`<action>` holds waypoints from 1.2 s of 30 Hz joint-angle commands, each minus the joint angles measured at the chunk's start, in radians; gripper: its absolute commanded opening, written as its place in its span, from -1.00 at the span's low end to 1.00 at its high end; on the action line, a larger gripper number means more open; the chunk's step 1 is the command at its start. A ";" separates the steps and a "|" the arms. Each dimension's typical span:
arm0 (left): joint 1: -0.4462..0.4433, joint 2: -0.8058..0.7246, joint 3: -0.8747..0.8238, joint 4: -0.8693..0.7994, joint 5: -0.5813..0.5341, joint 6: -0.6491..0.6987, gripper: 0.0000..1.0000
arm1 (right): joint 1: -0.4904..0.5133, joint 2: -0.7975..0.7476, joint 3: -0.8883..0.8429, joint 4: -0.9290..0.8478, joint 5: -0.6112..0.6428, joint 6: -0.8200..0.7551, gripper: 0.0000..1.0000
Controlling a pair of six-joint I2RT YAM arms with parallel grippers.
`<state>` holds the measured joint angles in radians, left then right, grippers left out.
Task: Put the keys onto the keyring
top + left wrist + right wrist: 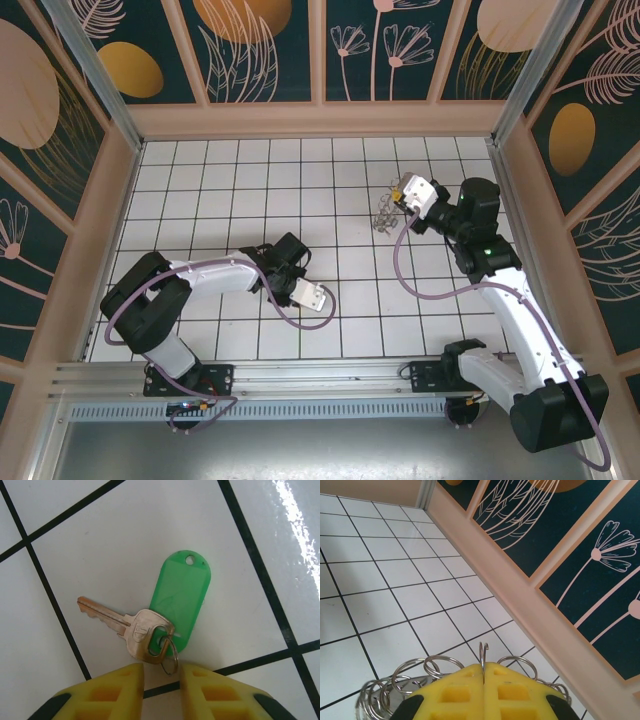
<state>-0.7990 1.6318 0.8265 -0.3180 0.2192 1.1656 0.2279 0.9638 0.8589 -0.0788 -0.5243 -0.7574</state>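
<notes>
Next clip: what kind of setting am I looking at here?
Probably a purpose-built robot test cell, not a home: a white grid-tiled table boxed in by wood-framed floral wall panels, with a left arm and right arm bolted to an aluminium rail at its near edge.

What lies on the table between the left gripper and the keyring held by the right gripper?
Nothing: the top external view shows only bare white table between the left gripper and the keyring.
</notes>
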 commanded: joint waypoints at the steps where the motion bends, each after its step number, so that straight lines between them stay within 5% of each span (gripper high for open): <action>1: -0.006 0.007 0.005 0.024 -0.029 -0.002 -0.44 | -0.008 -0.028 0.005 0.056 -0.031 -0.010 -1.00; 24: -0.013 0.023 0.001 0.045 0.031 -0.030 -0.59 | -0.009 -0.042 -0.008 0.052 -0.035 -0.016 -1.00; 33: -0.014 0.029 0.005 0.030 -0.017 -0.023 -1.00 | -0.009 -0.046 -0.012 0.045 -0.039 -0.018 -1.00; 36: -0.014 0.016 0.013 0.018 -0.048 -0.046 -1.00 | -0.010 -0.054 -0.017 0.017 -0.034 -0.020 -1.00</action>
<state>-0.8066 1.6447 0.8276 -0.2794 0.2138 1.1358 0.2279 0.9501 0.8516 -0.0792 -0.5251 -0.7609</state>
